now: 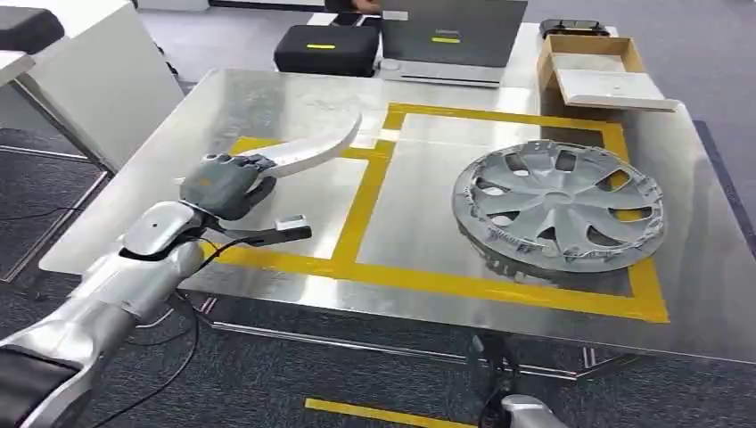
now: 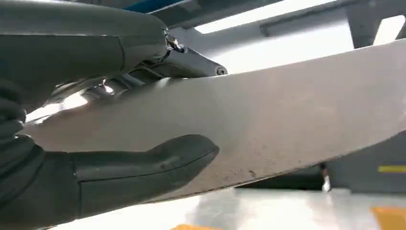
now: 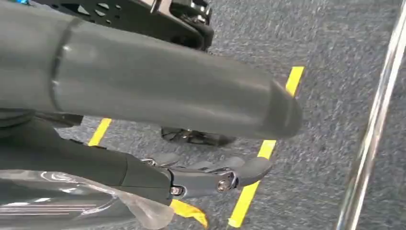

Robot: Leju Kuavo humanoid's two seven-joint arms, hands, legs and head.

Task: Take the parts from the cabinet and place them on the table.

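The robot's left hand (image 1: 227,183) grips a curved white panel (image 1: 308,150) by its near end, above the steel table (image 1: 294,98)'s taped square; stiff, probably light, its smooth face may slip. Right hand (image 3: 158,100) hangs, holding nothing.

head: high, down on table (image 1: 267,98) | left wrist: close above table | right wrist: floorward

white curved part (image 1: 308,147) – held over the table's left yellow-taped box (long, tapering to a point) | grey wheel cover (image 1: 559,204) – lies flat in right box
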